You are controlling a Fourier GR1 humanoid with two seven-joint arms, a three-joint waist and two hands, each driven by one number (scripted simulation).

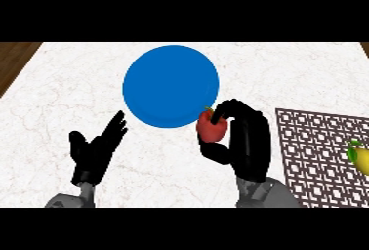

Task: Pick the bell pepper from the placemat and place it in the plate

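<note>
Nearest me, lower left: left hand [96,149] open, fingers straight and pointing up toward the far side, holding nothing, over bare white marble counter [57,88]. Its grey forearm is cut off by the lower edge.

Lower right of centre: right hand [245,141] with fingers and thumb curled round the red bell pepper [211,128]. I can see the pepper's left face and a bit of green stem at the top; the rest is hidden behind the black fingers. The pepper is off the placemat, held right at the lower right rim of the plate. I cannot tell whether it touches the rim.

Right side: the dark lattice-pattern placemat [317,146] runs out past the right edge and the lower edge, so I do not see its full extent. On it, at the far right, a yellow fruit with a green tip [359,157], partly cut off by the frame; I cannot make out what kind.

Further out, centre: blue plate [170,86], nothing lying in it. Open marble all around it to the left, between the left hand and the plate, and beyond it to the counter's far edge.

Far left corner: a strip of brown wood surface [16,58] shows beside the counter's slanting edge.
</note>
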